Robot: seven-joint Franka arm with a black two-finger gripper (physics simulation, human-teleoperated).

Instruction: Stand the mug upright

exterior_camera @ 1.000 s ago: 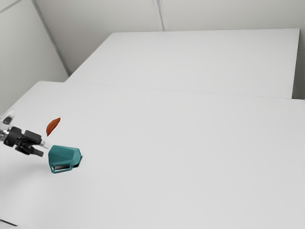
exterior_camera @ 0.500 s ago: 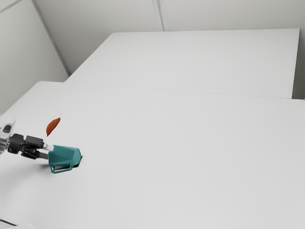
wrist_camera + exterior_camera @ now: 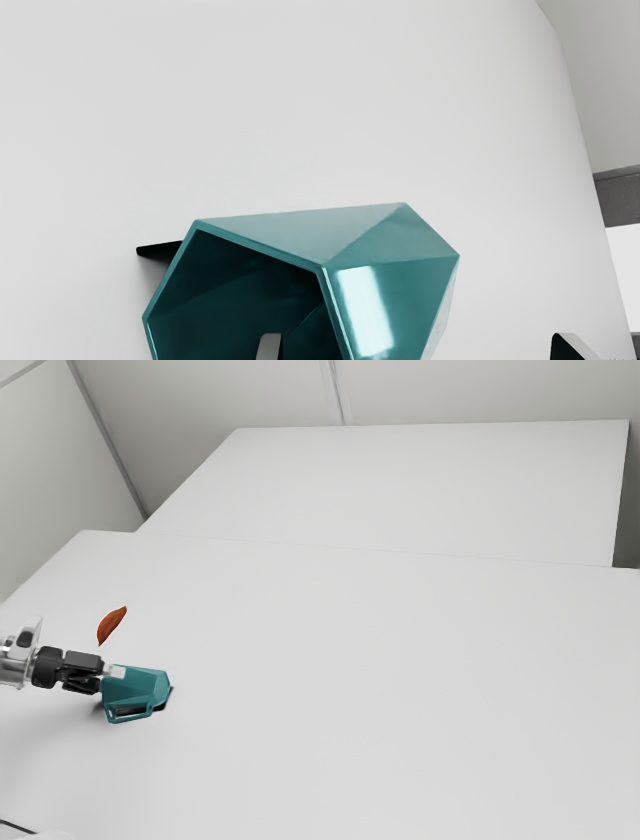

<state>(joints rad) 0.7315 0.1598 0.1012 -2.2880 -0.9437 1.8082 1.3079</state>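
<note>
The teal faceted mug [image 3: 140, 685] lies on its side on the white table in the exterior view, its handle toward that view's bottom edge. At its mouth end is my gripper [image 3: 112, 680], coming from the exterior view's left, with one light fingertip overlapping the rim area. The wrist view has the mug [image 3: 390, 300] with its dark mouth facing my hand. Across its side wall, my gripper [image 3: 417, 345] stands open: one fingertip is in front of or inside the mouth, the other outside beyond the wall. How deep the first one reaches cannot be told.
An orange-brown curved object [image 3: 111, 625] is on the table near the mug and gripper. A second white surface [image 3: 400, 490] adjoins the table [image 3: 400, 690] at the back. A thin dark line shows at the exterior view's lower left.
My hand has moved toward the exterior view's right, up to the mug's mouth, and levelled somewhat. Mug and orange-brown object have stayed where they were.
</note>
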